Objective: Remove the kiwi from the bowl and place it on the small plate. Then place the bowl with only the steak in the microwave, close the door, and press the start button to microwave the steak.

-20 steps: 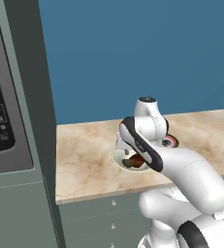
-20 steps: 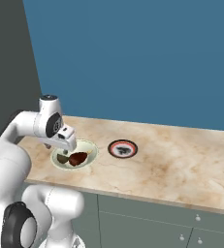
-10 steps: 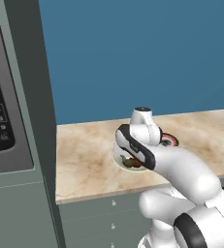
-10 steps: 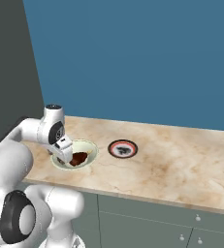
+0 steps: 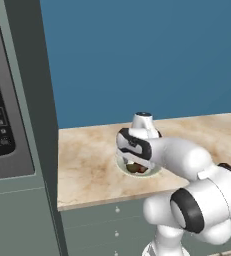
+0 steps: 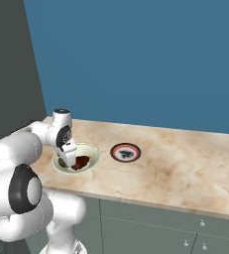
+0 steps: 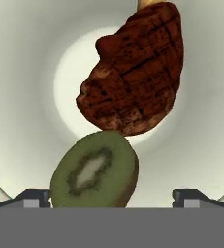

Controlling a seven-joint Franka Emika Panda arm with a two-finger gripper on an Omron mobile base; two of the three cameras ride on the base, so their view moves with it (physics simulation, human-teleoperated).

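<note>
Gripper point(image 7: 111, 196) jaws wide, w/ kiwi point(image 7: 95, 170) between tips, lower edge cut off; inside bowl point(image 6: 88, 151) beside steak point(image 7: 135, 72), touching; 1 each; plate point(image 6: 125, 152) nearby.

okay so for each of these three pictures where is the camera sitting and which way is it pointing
Left base view: behind the arm's left, facing the beige stone counter; the arm rises lower right.
Right base view: behind its right, over the same counter and cream-white bowl; the arm rises lower left.
Hand view: on the hand, looking into that bowl at the green cut kiwi and reddish-brown steak; open gripper.
</note>
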